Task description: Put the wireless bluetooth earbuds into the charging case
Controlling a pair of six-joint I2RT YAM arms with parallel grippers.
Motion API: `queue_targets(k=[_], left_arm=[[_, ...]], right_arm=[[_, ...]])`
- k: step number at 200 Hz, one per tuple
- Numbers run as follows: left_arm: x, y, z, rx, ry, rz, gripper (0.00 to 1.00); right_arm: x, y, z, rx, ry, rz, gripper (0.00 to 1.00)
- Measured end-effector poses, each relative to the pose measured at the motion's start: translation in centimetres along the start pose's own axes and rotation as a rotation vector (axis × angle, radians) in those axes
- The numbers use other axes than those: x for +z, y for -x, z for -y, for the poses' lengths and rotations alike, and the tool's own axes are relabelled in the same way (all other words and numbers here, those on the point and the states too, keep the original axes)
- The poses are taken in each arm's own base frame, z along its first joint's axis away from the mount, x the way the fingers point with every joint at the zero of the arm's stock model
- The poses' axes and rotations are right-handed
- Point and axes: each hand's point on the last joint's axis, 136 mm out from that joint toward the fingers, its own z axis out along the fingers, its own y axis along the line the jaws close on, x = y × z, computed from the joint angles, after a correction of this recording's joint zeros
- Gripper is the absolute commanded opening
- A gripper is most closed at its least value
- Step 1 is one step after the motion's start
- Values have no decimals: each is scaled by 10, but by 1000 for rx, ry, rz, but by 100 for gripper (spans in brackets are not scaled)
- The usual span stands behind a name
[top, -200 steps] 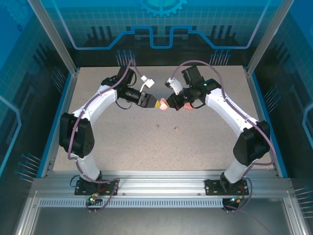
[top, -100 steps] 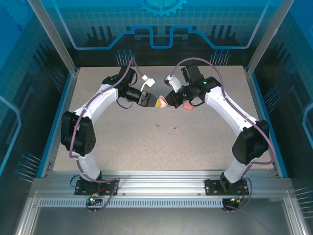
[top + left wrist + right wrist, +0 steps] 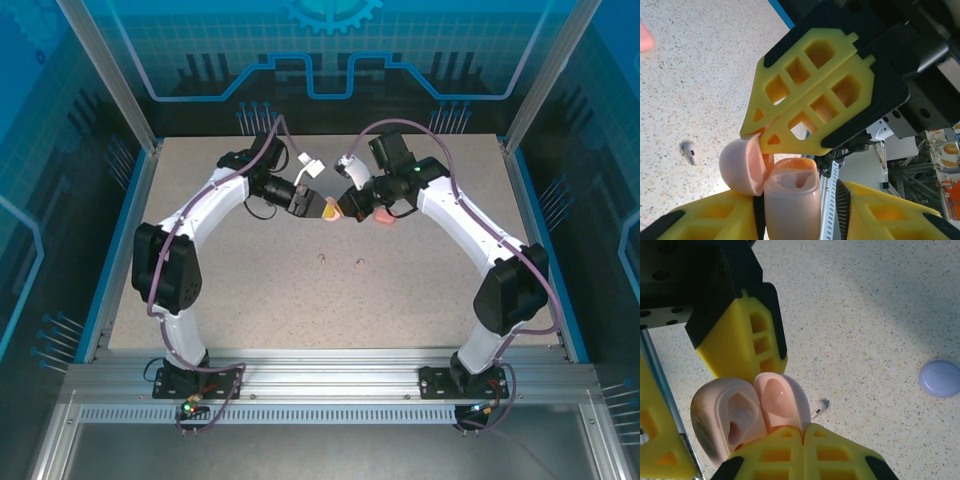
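- Left claw (image 3: 308, 203) was closing around open pink case (image 3: 790, 200), nudged toward right claw (image 3: 345, 207), whose fingers sat together at the lid (image 3: 742, 167).
- Earbuds (image 3: 321, 259) lay on worktop (image 3: 250, 290), base-side of claws; we judged none inserted.

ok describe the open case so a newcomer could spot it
Look to the far middle of the table. There the pale pink case is clamped in the right gripper with its lid flipped open, unlike the coral case lying beside it.
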Motion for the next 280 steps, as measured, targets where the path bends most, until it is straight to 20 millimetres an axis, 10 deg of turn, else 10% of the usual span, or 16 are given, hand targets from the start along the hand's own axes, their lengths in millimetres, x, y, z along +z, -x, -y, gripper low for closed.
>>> queue_targets(k=[177, 280], left_arm=[[0, 1, -1, 0, 0, -3, 38], [-3, 2, -3, -4, 4, 3, 10]], right_arm=[[0, 0, 1, -1, -5, -1, 0], [0, -1, 3, 0, -13, -2, 0]])
